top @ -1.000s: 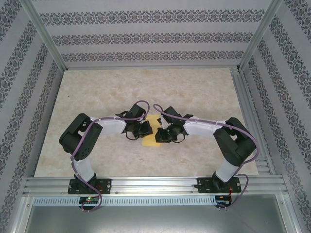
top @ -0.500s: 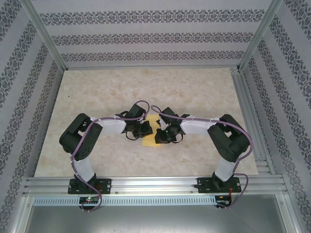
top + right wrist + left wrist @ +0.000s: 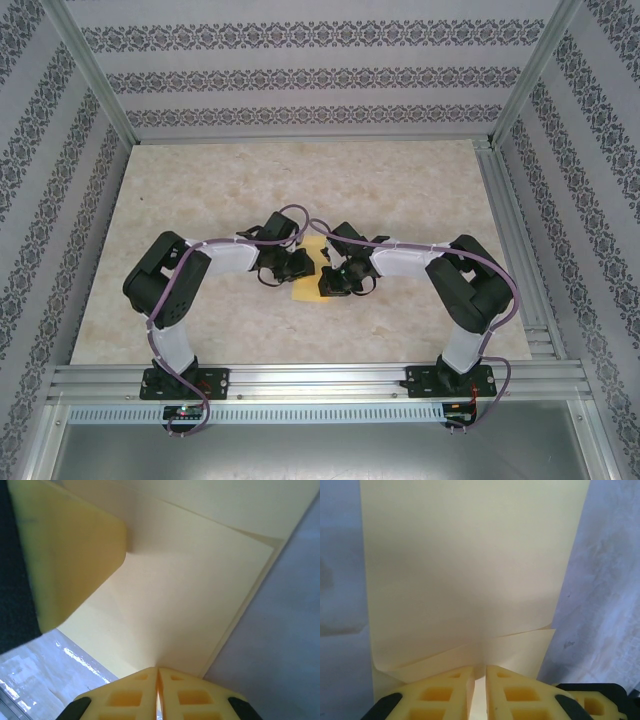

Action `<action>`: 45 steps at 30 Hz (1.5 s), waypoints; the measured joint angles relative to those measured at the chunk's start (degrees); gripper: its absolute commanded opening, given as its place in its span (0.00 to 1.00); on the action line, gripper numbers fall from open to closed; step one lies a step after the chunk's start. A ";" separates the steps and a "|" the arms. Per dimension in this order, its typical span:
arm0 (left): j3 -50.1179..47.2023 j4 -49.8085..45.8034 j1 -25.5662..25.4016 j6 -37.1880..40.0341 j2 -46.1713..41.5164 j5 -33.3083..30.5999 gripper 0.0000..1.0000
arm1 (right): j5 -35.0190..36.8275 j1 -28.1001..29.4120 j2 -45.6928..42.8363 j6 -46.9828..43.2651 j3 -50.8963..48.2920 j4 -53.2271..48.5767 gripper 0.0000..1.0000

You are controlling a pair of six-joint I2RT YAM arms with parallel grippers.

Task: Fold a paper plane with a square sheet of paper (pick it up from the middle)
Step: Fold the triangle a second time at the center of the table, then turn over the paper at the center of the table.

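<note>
At the near edge of the desk (image 3: 200, 200) the left arm (image 3: 170, 285) and the right arm (image 3: 470, 290) both reach inward and meet head to head at mid-desk, with the square sheet of paper (image 3: 308, 291) lying flat between them. The right jaws are a little nearer the front than the left, and each arm has its jaws at an opposite side edge of the sheet, the left jaws facing it from the left and the right jaws from the right. What shows of the sheet from above is a strip running near to far through the gap between the two wrists, tilted slightly, the rest being hidden under them. In the left wrist view the left jaws stand almost together with a slim slot between them. Paper colour shows in that slot, but I cannot tell whether they pinch the sheet or merely rest at its edge. Straight ahead of them lies a shallow folded flap (image 3: 470, 655), its two slanting edges meeting at a centre line aimed at the slot, and beyond it the sheet stretches away plain and smooth. In the right wrist view the right jaws are pressed together to a hairline, and the sheet's corner runs right into that seam, so I judge it pinched there. Farther along, a pad (image 3: 65, 555) of the left jaws rests on the paper. The sheet is pale yellow, thin, doubled at its edge, with faint diagonal creases.
</note>
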 measured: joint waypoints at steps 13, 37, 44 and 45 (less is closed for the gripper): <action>1.64 -1.11 7.82 3.32 1.53 4.11 0.19 | -0.02 -0.02 -0.13 0.02 -0.20 0.28 0.11; -11.04 3.80 5.60 -4.15 -14.36 -0.13 0.45 | 2.64 -2.19 -5.33 0.57 7.41 -0.46 0.25; -11.56 9.11 1.81 -8.70 -11.21 1.03 0.43 | 3.23 -2.78 0.07 -0.07 8.35 -1.27 0.23; -11.54 9.53 1.60 -9.22 -10.49 1.11 0.44 | 3.23 -3.04 0.52 -0.04 8.35 -1.27 0.23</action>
